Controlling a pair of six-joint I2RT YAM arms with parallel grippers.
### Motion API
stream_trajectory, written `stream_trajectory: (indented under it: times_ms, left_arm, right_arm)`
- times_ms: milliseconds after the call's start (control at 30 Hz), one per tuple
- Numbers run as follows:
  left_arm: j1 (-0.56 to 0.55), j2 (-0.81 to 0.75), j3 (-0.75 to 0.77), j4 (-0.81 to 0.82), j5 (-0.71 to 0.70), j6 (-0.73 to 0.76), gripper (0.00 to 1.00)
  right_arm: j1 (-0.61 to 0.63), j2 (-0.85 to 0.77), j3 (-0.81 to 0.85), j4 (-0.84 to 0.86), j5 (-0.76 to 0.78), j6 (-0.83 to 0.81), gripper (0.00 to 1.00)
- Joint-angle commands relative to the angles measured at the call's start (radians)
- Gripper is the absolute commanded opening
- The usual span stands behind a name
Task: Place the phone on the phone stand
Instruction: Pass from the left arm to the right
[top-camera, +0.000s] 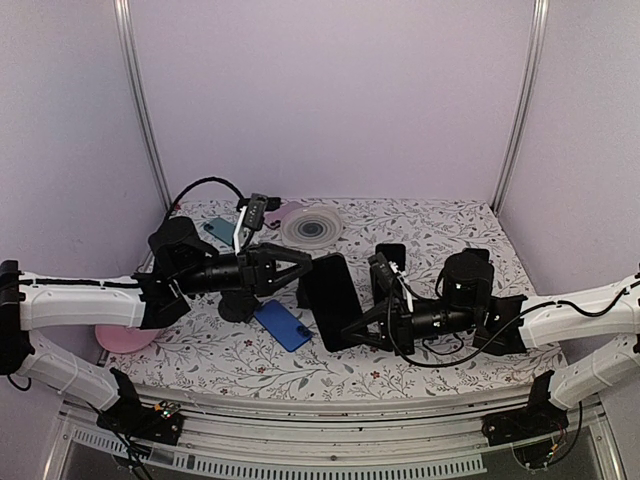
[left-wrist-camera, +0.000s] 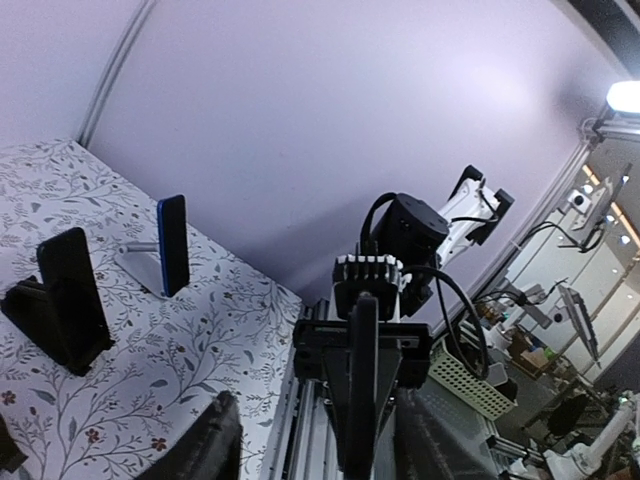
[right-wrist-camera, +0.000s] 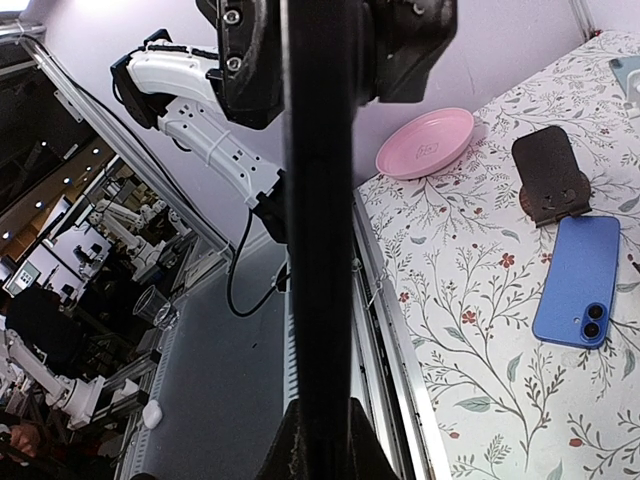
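R tool (top-camera: 353, 325) pinches phone (top-camera: 335, 300) edge-on, midair. L tool (top-camera: 305, 272) is spread, clear of it. Prob. handover, so R can reach stand (right-wrist-camera: 550, 175).

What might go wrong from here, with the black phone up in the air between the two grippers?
1. The right gripper pinches the black phone along one edge only, and the left gripper stands open, so the phone may swing or slip.
2. The blue phone lies flat right beside the empty black stand; the phone coming down could knock it.
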Motion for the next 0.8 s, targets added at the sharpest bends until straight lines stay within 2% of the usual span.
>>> stream_trajectory:
  times_ms: [0,100,200,367,767]
  left_arm:
    - [0.01,-0.017,-0.019,0.008,-0.07,0.002,0.68]
    - [0.01,-0.024,-0.026,-0.011,-0.106,0.001,0.86]
    - [0.01,-0.027,-0.023,-0.053,-0.151,0.005,0.96]
    - [0.008,-0.035,-0.011,-0.139,-0.244,0.011,0.97]
    - [-0.087,-0.039,0.104,-0.448,-0.6,0.04,0.97]
  right_arm:
    - [0.005,-0.009,0.041,0.032,0.039,-0.017,0.02]
    - [0.005,-0.003,0.048,0.025,0.066,-0.023,0.02]
    - [0.005,0.008,0.057,0.022,0.086,-0.03,0.02]
    - [0.004,0.02,0.068,0.017,0.116,-0.037,0.02]
    - [0.005,0.038,0.089,-0.018,0.212,-0.077,0.02]
